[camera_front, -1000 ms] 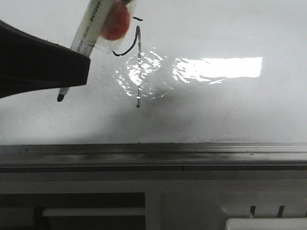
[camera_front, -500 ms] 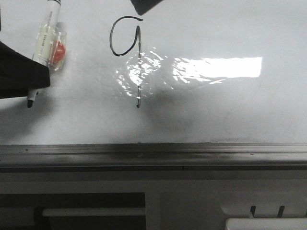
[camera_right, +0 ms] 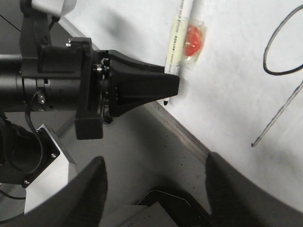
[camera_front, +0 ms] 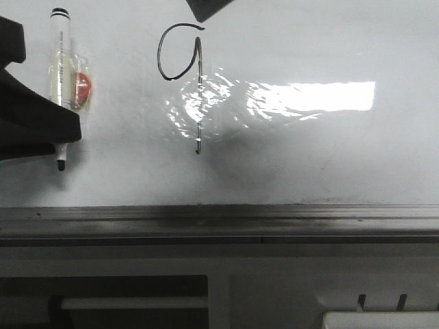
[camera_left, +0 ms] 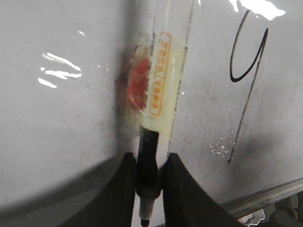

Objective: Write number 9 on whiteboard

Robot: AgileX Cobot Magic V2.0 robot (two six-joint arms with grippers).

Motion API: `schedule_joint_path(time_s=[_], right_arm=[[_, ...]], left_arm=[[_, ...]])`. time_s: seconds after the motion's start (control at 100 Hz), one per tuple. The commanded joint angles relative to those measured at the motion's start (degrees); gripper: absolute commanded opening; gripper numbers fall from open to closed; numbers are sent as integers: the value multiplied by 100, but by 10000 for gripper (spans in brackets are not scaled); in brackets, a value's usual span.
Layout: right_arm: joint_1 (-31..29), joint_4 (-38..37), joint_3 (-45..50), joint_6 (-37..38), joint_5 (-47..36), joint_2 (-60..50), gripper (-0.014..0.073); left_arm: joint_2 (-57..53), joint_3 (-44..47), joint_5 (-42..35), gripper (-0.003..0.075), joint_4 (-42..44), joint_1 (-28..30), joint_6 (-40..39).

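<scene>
At nine o'clock of the finished number 9 (camera_front: 182, 75) on the whiteboard (camera_front: 329, 157), my left claw (camera_left: 150, 189), clenched on the marker (camera_front: 63, 68), has drawn clear, so writing looks complete.

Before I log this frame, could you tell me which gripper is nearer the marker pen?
Left. The left gripper is shut on the marker pen; the right gripper hangs apart, empty.

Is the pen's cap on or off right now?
Off. The marker pen sits clamped in the left claw, and its bare dark tip pokes out past the fingers. No cap is visible in any view.
</scene>
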Motion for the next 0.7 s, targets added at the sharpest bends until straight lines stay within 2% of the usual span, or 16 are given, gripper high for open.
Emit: schedule_joint_path(time_s=[0.0, 0.09, 0.21, 0.26, 0.33, 0.47, 0.54, 0.69], right_arm=[[-9, 65, -166, -49, -299, -149, 389], [-9, 65, -166, -49, -299, -149, 390], [-9, 65, -166, -49, -299, -149, 389], [-9, 65, -166, -49, -299, -149, 390], [-9, 65, -166, -49, -299, -149, 389], [-9, 36, -166, -49, -347, -159, 377], [-9, -102, -166, -49, -394, -197, 290], [-9, -391, 20, -49, -778, -437, -58]], left_arm=[[-23, -178, -431, -3, -42, -33, -51], [-23, -178, -431, 85, -6, -33, -51], [-23, -178, -516, 281, -6, -33, -51], [-23, -178, -600, 331, -6, -33, -51], [-38, -178, -748, 356, -6, -33, -51], [-220, -178, -914, 356, 110, -33, -51], [-395, -178, -902, 356, 200, -33, -51], [-942, -178, -843, 345, 513, -33, -51]])
